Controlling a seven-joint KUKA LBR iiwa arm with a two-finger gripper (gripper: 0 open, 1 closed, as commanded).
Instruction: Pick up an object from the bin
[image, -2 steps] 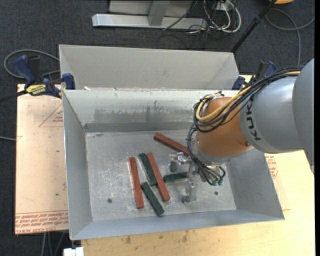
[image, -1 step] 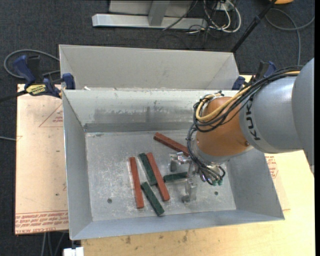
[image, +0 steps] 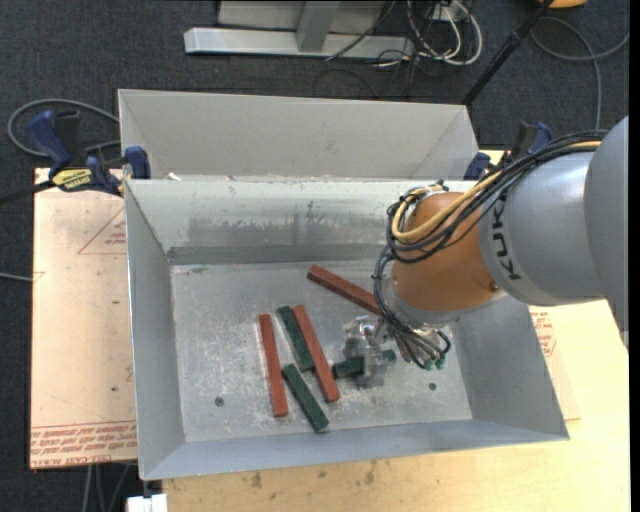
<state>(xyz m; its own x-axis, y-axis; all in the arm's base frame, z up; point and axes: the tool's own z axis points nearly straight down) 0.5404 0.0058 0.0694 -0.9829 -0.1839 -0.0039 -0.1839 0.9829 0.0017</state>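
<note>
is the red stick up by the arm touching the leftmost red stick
Apart. The camera view shows bare bin floor between the slanted flat red stick at the back and the leftmost long red stick.

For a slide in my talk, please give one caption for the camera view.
Gripper low in the grey bin, beside a small dark green piece; red and green sticks lie nearby.

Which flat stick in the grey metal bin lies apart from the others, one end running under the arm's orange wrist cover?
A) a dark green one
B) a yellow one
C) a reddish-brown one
C: the flat reddish-brown stick lies alone behind the cluster of red and dark green sticks, its right end hidden under the orange wrist cover.
</note>
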